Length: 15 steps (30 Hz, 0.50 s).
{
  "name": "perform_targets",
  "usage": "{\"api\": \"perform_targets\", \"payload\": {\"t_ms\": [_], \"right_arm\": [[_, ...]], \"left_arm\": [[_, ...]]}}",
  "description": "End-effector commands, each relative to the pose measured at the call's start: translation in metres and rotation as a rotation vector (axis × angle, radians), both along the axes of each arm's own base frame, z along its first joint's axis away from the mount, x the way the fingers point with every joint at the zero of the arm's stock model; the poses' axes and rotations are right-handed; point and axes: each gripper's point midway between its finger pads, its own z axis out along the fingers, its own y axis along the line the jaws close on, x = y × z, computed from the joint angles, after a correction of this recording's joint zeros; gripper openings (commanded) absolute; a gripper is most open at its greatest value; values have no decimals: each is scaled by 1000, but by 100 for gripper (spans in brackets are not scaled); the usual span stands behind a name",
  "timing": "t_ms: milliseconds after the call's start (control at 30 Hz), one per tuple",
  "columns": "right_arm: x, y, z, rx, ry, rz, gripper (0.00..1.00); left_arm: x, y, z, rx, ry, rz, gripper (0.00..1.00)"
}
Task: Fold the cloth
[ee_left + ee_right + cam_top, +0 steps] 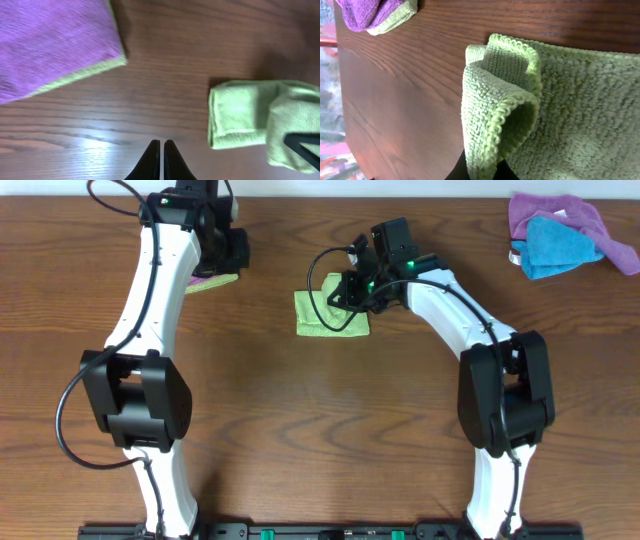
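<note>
- Lime-green square terry cloth [320, 320], folded small, lies on bare wooden surface [300, 430].
- Right end effector [481, 172] pinches its raised hemmed edge.
- Left end effector [161, 155]: fingers together, empty.

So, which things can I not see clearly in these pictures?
1. Tag of the cloth: seen in no view; the left wrist view's right edge also cuts the cloth off.
2. Right gripper: fingertips nearly covered by the raised fold, right wrist view.
3. Purple cloth: mostly under the left arm, overhead.

Left pincer [161, 159] closed, arm extended; right pincer [481, 172] clamped on cloth [560, 115] fold.
</note>
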Motion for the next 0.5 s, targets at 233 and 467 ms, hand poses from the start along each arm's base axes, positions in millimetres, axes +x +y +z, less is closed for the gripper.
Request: {"api": "perform_targets", "payload": {"t_ms": [233, 467], "right_arm": [[2, 15, -5, -11, -8, 1, 1], [1, 25, -15, 2, 10, 1, 1]], "left_arm": [[-14, -10, 9, -42, 8, -47, 6], [-23, -6, 5, -39, 13, -43, 6]]}}
